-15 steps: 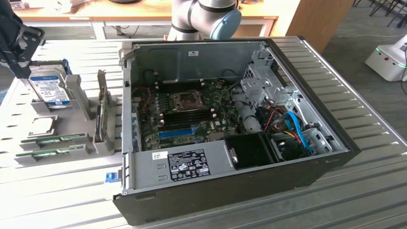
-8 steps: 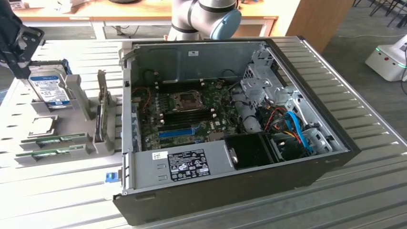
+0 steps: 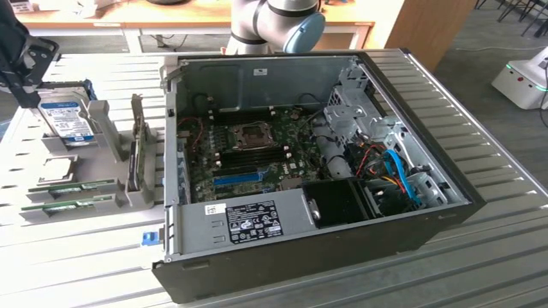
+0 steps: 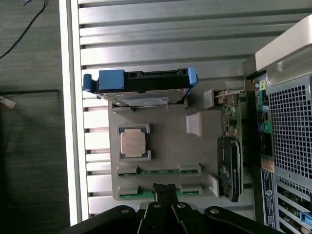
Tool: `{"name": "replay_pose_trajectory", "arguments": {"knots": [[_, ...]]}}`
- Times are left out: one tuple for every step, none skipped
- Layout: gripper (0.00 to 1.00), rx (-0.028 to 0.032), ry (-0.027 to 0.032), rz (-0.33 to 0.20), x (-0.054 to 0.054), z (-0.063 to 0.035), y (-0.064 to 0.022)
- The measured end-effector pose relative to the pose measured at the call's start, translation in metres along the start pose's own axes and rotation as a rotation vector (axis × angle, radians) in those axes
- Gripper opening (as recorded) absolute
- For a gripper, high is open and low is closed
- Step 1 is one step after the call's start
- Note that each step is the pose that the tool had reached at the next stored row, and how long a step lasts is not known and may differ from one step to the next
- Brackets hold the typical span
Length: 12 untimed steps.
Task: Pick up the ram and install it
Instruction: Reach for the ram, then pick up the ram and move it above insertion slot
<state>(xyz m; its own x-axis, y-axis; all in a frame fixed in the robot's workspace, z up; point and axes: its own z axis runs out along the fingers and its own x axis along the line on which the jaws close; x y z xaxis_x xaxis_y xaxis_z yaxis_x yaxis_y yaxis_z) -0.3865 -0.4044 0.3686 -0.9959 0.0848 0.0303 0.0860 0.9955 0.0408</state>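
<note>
The claw [image 3: 27,96] is hanging pinched shut, gripping nothing, high over the ram end of the grey holder. The ram [image 3: 73,188] is standing on its long edge in the grey holder [image 3: 101,128] on the slatted surface [image 3: 86,269], about 9 o'clock from the open PC case [image 3: 299,256] in the exterior view. A second stick [image 3: 64,206] is sitting just beside it, with the CPU [image 3: 56,170] close by. Imo it's needing to open first, then be squaring up across the stick's middle, pinching the two faces rather than the ends and lifting straight out.
</note>
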Motion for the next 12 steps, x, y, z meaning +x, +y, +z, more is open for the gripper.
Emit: {"name": "replay_pose_trajectory", "arguments": {"knots": [[0.11, 0.0, -0.0001, 0.0, 0.0, 0.0, -0.0003], [0.11, 0.0, 0.0, 0.0, -0.0001, 0.0, -0.0006], [0.11, 0.0, 0.0, 0.0, -0.0001, -0.0001, -0.001], [0.11, 0.0, -0.0001, 0.0, -0.0002, 0.0, -0.0015], [0.11, 0.0, 0.0, 0.0, -0.0002, -0.0001, -0.0021], [0.11, 0.0, 0.0, 0.0, -0.0002, -0.0001, -0.0025], [0.11, 0.0, 0.0, 0.0, -0.0003, -0.0001, -0.003], [0.11, 0.0, 0.0, 0.0, -0.0003, -0.0002, -0.0034], [0.11, 0.0, 0.0, 0.0, -0.0003, -0.0002, -0.0038], [0.11, 0.0, -0.0001, 0.0, -0.0003, -0.0002, -0.0039], [0.11, 0.0, -0.0001, 0.0, -0.0004, -0.0002, -0.004], [0.11, 0.0, -0.0001, 0.0, -0.0004, -0.0002, -0.004]]}}
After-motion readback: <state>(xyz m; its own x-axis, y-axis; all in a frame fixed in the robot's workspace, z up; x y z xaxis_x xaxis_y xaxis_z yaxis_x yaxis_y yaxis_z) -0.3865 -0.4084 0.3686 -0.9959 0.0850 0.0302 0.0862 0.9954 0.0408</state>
